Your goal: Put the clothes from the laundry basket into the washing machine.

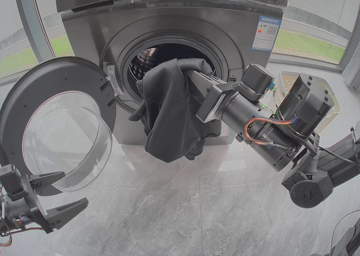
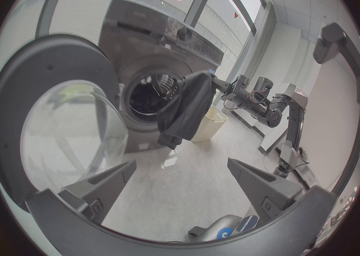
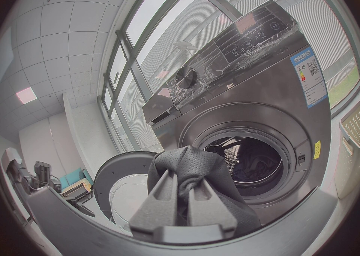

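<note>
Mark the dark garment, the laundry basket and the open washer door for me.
dark garment (image 1: 172,118), head view, middle of the hanging cloth.
laundry basket (image 2: 213,125), left wrist view, its side wall.
washer door (image 1: 56,76), head view, grey frame above the glass.

Lab/office-type rm: washing machine (image 1: 93,31) on bare stone floor (image 1: 180,211), tall windows (image 3: 157,16), grid ceiling (image 3: 56,24).

The washing machine (image 1: 240,35) stands with its round door (image 1: 56,80) swung open to the robot's left, showing the drum (image 1: 148,63). The right gripper (image 1: 195,74) is clamped on a dark grey garment (image 1: 176,118) right at the opening; the cloth drapes over the fingers and hangs below the lower rim, above the grey tiled floor (image 1: 168,208). The left gripper (image 1: 75,187) sits low beside the door, fingers spread. A pale laundry basket (image 1: 288,78) stands behind the right arm.
</note>
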Controlling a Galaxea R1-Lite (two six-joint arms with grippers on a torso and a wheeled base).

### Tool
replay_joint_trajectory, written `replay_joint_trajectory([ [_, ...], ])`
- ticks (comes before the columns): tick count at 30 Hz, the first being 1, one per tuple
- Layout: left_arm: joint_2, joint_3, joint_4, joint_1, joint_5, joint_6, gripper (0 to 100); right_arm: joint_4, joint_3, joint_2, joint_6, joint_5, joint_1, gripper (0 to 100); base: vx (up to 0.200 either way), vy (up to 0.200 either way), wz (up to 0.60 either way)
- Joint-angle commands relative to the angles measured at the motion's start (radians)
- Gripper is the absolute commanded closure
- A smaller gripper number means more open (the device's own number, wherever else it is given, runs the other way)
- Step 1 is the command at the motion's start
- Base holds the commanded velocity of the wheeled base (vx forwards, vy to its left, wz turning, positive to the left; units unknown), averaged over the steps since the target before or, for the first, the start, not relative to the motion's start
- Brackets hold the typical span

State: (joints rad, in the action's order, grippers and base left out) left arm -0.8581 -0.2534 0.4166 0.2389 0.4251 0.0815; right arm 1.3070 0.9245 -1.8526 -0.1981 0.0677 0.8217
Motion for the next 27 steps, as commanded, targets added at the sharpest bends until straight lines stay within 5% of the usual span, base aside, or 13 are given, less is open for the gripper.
replay_joint_trajectory([
  [1, -0.305, -0.095, 0.083, 0.125, 0.014, 0.070, 0, -0.008, 0.028, -0.002, 0.000, -0.016, -0.003, 100, 0.000, 0.000, 0.00],
  [12, -0.501, -0.190, 0.108, 0.145, 0.049, 0.069, 0, -0.072, 0.120, -0.017, -0.001, -0.016, 0.005, 100, 0.000, 0.000, 0.00],
  [27, -0.848, -0.201, 0.511, 0.143, 0.058, 0.078, 0, -0.055, 0.145, -0.094, -0.007, 0.001, 0.017, 100, 0.000, 0.000, 0.00],
])
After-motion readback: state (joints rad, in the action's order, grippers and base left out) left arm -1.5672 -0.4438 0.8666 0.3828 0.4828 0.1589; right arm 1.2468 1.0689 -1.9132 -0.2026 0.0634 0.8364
